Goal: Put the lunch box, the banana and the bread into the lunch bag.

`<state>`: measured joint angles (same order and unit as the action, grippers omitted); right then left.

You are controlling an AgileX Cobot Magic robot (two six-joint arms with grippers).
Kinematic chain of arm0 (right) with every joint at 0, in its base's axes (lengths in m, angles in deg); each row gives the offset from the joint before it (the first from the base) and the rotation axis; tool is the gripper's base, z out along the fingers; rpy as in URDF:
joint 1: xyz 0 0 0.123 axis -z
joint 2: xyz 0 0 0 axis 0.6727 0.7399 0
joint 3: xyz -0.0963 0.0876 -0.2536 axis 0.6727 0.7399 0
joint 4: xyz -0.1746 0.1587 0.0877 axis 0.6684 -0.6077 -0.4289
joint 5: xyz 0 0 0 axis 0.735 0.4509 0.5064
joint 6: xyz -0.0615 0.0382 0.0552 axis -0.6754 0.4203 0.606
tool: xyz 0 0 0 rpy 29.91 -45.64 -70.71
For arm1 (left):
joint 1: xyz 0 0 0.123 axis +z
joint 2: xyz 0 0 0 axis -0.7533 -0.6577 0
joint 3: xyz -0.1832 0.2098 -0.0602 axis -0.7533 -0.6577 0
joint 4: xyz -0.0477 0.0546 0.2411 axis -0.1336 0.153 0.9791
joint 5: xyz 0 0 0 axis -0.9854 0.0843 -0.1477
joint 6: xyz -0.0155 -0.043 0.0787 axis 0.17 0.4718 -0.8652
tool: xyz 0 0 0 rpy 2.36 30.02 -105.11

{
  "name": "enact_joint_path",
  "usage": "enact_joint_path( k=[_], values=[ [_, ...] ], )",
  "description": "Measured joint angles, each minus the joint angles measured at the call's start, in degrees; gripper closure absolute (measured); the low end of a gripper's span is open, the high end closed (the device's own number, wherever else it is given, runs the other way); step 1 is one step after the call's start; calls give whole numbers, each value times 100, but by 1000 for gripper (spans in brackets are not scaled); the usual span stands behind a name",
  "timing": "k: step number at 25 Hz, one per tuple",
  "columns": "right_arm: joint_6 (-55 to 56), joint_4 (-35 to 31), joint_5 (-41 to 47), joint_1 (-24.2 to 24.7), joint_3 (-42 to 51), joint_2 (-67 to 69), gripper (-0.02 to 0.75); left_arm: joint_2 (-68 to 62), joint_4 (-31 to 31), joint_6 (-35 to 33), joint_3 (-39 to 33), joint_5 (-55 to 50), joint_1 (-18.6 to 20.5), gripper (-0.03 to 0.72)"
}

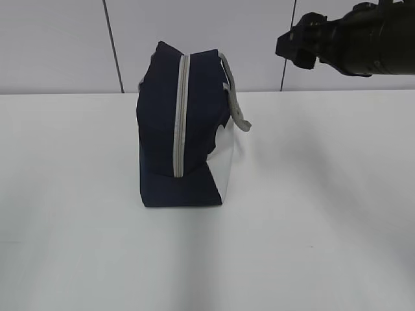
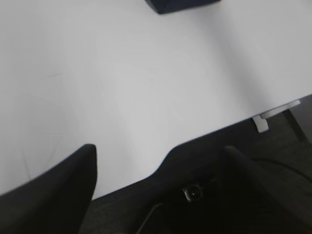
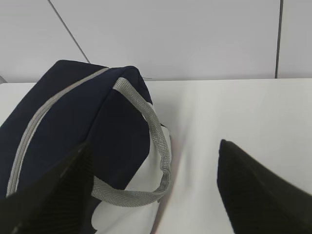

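Standing zipped on white bench (image 1: pixel 78 194), lunch bag (image 1: pixel 181 129) w/ grey handle; right tool (image 3: pixel 153 195) open to the right of it, left tool (image 2: pixel 161 195) spread, nothing gripped

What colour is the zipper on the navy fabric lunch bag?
Grey, running along the navy-blue fabric lunch bag as a zipper strip; clearest in the exterior view.

no readable text, no labels, none on the lunch bag (image 1: pixel 188 129)
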<state>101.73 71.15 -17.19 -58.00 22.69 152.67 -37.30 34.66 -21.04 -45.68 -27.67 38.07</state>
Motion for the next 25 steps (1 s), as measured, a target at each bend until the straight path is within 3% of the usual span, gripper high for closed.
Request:
enact_joint_path(
  k=[7,11,13,16,25],
  values=[
    [-366,-75,1189,-693,323,-79,154,766,715,340,-80,124,0,234],
    [-1538,-369,2195,-1067,430,-79,154,771,676,377,-80,130,0,241],
    [-2651,-1223,2627,-1124,438,-28,154,771,630,382,-80,133,0,243],
    [-4545,-3034,3099,-1133,438,76,155,771,618,382,-80,136,0,242],
    [-9439,-7738,2913,-1133,442,-558,154,771,605,382,-80,140,0,244]
  ],
)
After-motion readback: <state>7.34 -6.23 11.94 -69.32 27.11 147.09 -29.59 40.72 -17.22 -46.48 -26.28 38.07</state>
